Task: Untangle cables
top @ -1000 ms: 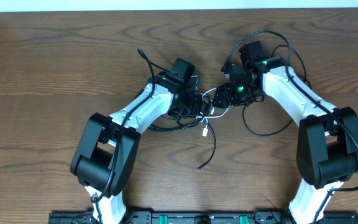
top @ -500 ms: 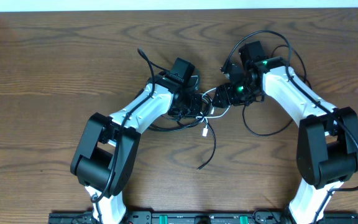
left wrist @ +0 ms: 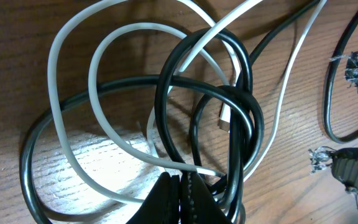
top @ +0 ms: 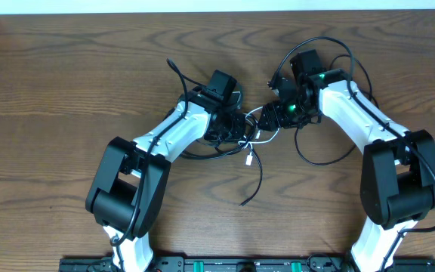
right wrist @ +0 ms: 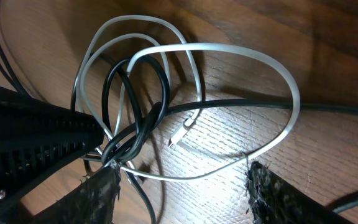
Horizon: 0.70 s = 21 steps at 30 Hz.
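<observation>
The cables (top: pixel 245 137) are lying in one knotted cluster at the centre of the worktop (top: pixel 66 75), between the two grippers. The white cable (right wrist: pixel 229 53) is forming several open loops. The black cable (left wrist: pixel 229 99) is threading through them and doubling over itself in a tight crossing. A small plug (right wrist: pixel 183 133) is resting inside the loops, and one black tail is trailing toward the near side.

The left gripper (left wrist: pixel 179 198) is sitting closed at the left side of the crossing, its tips against the strands. Whether a strand is pinched between them cannot be determined. The right gripper (right wrist: pixel 182 186) is standing open and empty, straddling the largest white loop.

Probable faults from this position:
- Closing the right gripper on white and black strands together, then pulling, is likely to tighten the crossing.
- If the left gripper is not clamping a strand, the whole cluster may drag along undivided.
- The plug may snag in a loop.
- The grippers are working near each other, so a wide sweep risks contact.
</observation>
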Tool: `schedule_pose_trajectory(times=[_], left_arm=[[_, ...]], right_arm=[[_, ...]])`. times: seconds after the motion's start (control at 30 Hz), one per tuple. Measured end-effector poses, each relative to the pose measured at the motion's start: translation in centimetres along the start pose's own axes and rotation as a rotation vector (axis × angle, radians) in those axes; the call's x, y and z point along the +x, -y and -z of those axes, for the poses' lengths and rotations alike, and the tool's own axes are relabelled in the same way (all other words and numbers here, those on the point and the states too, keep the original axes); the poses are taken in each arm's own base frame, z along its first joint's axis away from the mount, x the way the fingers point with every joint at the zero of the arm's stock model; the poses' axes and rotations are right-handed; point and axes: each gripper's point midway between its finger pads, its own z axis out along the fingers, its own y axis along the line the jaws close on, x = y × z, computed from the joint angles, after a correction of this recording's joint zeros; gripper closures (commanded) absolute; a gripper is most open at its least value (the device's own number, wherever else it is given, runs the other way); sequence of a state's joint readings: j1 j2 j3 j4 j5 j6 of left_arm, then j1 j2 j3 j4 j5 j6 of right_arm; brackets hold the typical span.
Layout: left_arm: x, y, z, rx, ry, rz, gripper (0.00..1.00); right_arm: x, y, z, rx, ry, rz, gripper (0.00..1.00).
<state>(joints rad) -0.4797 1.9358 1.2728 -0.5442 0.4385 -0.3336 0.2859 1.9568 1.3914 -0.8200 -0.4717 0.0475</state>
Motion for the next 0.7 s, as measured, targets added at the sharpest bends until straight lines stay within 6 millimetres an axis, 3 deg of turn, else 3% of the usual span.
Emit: schedule_pose_trajectory(times=[0.7], left_arm=[[-0.02,0.01,0.00,0.000,0.001,0.011,0.92]], right_arm=[[-0.22,-0.01,0.00,0.000,0.009,0.005,0.34]])
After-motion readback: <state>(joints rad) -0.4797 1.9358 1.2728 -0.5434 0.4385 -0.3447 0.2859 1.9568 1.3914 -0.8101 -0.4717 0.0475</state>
